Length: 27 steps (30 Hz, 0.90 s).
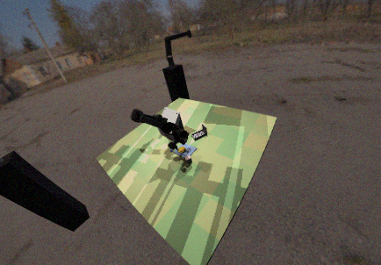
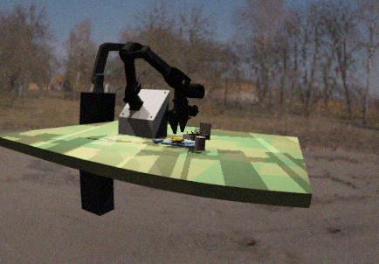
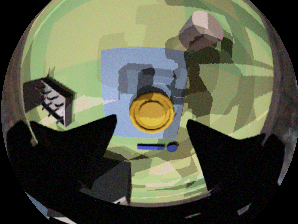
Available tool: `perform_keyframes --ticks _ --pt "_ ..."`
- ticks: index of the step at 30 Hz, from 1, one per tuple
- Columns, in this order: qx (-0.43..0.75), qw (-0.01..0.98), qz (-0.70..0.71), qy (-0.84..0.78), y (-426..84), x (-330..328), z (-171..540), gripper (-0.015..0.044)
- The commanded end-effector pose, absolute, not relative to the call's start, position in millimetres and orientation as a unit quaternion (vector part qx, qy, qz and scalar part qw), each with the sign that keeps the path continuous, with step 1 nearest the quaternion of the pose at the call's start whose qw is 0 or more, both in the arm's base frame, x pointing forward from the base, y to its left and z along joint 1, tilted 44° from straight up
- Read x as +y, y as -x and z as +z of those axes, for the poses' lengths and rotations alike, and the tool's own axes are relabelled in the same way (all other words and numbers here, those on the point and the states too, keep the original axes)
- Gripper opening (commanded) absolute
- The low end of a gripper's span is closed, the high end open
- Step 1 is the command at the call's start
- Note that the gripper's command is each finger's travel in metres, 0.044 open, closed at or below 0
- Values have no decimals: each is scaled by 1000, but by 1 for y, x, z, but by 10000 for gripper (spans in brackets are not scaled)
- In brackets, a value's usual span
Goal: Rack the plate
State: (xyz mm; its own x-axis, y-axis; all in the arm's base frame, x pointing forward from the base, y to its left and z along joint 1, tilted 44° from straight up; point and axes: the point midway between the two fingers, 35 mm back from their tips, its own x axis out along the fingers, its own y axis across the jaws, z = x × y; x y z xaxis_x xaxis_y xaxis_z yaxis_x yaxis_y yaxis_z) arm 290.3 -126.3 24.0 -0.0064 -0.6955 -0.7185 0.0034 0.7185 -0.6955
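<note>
Hovering my pincer (image 2: 178,129) above the plate (image 3: 153,112), fingers pointing down, spread wide, nothing between them; wrist view shows both dark fingers flanking the plate from either side, not touching it; plate is yellow, round, lying flat on a light-blue mat (image 3: 113,72) on the tabletop (image 2: 244,171); a short blue bar lies on the tabletop just off the mat, below the plate in the wrist view, can't tell what it is; dish rack (image 3: 49,99) sits off to the left in the wrist view, apart from the mat, nothing in its slots that I can see; from the exterior view the rack (image 2: 197,133) is just behind the plate area, a small dark cup (image 2: 199,142) near it; grey wedge-shaped block (image 2: 146,112) stands behind my arm; pincer tips are close over the plate but still clear of it.
</note>
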Motion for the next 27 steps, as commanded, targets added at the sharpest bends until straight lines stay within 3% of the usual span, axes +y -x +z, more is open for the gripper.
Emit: perform_keyframes --ticks 1,23,27 --pt "664 647 -266 265 -287 -132 15 400" --pt "663 646 -267 267 -284 -155 -5 400" --pt "663 646 -267 267 -284 -155 -5 373"
